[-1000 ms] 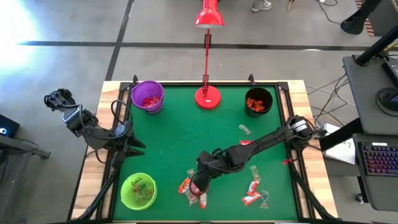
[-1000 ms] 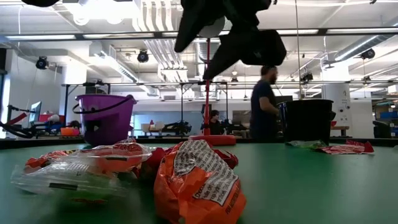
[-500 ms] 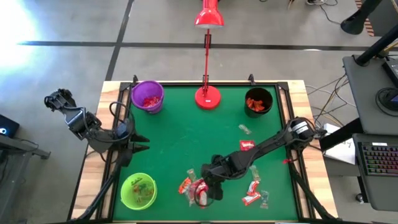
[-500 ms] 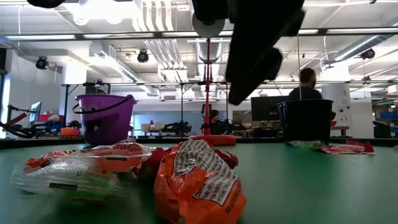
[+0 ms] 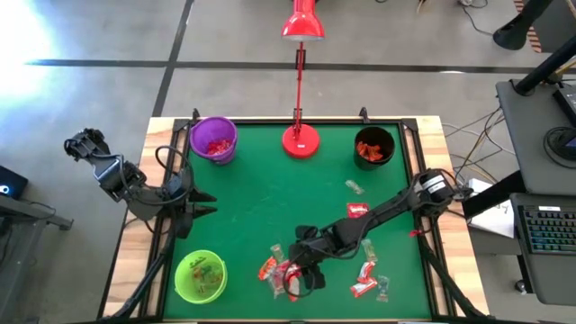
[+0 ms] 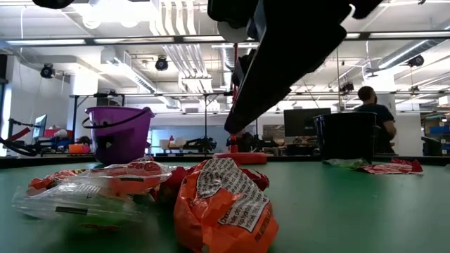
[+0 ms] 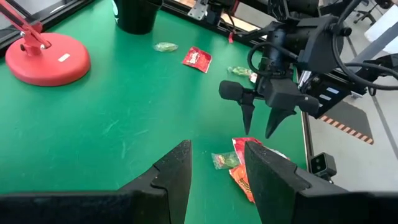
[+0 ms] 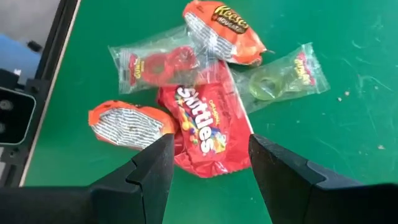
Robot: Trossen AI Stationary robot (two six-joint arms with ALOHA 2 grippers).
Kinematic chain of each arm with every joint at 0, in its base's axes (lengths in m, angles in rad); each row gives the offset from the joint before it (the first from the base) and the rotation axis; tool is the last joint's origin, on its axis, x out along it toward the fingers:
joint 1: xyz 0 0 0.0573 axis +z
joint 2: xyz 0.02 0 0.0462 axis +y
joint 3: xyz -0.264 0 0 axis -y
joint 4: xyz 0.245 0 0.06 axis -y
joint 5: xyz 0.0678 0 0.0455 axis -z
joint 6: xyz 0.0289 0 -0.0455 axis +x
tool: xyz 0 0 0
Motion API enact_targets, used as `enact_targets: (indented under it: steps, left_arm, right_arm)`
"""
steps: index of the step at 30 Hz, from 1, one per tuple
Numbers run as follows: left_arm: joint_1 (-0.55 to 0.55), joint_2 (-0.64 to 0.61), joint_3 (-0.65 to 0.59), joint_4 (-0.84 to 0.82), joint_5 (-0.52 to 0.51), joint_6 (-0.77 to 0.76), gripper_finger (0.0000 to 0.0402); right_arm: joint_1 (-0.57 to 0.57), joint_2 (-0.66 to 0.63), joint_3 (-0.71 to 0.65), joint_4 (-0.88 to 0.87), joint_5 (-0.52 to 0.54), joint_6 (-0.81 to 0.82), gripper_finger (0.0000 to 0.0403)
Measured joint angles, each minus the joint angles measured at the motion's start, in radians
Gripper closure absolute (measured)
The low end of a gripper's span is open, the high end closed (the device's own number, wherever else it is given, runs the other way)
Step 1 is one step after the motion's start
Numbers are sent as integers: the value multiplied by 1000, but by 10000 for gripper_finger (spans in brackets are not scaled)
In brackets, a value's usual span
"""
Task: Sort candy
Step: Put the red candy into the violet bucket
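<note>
While the left claw (image 5: 200, 206) waits at nine o'clock with fingers parted and empty, the right claw (image 5: 301, 274) hangs partly open, holding nothing, over the candy (image 8: 202, 127) piled at six o'clock on the green bench (image 5: 261, 198).

Overhead looks straight down; low camera sits at table level (candy pile (image 6: 151, 193) close); wrists share pile.

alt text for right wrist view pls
Open right tool hovers over a red Skittles pack on the green table, amid two orange Reese's packs, a clear red-ring gummy and a green-ring gummy.
</note>
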Motion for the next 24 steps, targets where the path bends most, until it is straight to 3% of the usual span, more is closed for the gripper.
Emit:
enact_targets:
  steps: [9,24]
  left_arm:
    - [0,0,0,5,-1,0,271]
    - [0,2,1,8,-4,0,271]
  right_arm:
    - [-5,0,-60,120,-44,-17,202]
    - [-7,83,-67,170,-52,-8,202]
